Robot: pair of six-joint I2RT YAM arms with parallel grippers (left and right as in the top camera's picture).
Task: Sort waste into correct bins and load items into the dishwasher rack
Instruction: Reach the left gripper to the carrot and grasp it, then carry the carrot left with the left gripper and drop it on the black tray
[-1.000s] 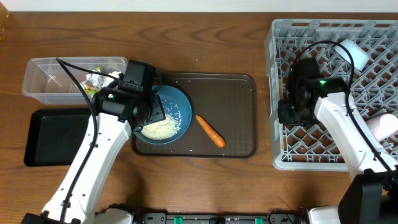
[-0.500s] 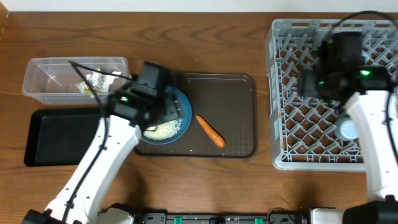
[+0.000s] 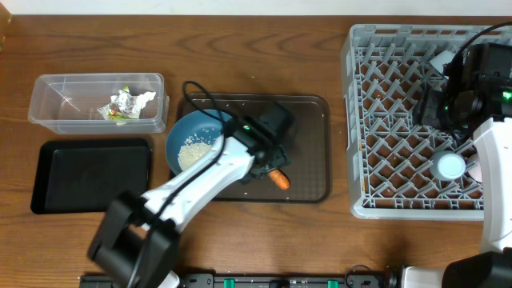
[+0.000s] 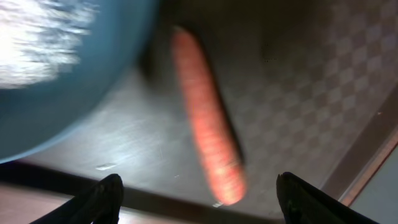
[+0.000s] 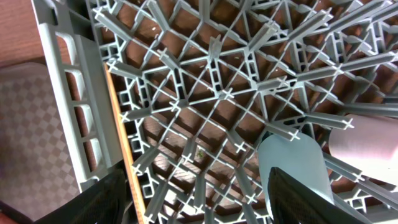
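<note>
**A:** While the clear plastic rectangular tub point(image 3: 60, 96) at far left holds the crumpled silver foil point(image 3: 124, 104), and the shallow black rectangular tray point(image 3: 88, 172) below it shows nothing inside, where does the risk sit?

**B:** Further right, on the dark-brown textured serving tray point(image 3: 308, 144). The light-blue bowl point(image 3: 178, 132) with its heap of white rice point(image 3: 194, 149) stands at the tray's left end. The small orange carrot point(image 3: 279, 180) lies just beside it on the tray floor. The left gripper point(image 4: 200, 198) hangs right over the carrot, fingers spread wide and holding nothing.

**A:** What could go wrong there?

**B:** The carrot is round and tapered, so I'd expect it to roll or squirt sideways if the fingers close off-centre. The wrist picture is blurred, so I cannot tell how well they line up. The bowl is also very near one finger. A careless descent could knock its rim and scatter rice.

**A:** And on the right?

**B:** The large square grey plastic rack point(image 3: 350, 120) has the small light-blue cup point(image 3: 450, 166) near its right side, with the small pinkish-white cup point(image 5: 367, 146) just beside it. The right gripper point(image 5: 199, 202) hovers above the lattice, wide apart and empty. If it drops there, a finger could catch on a peg or tip a cup.
</note>
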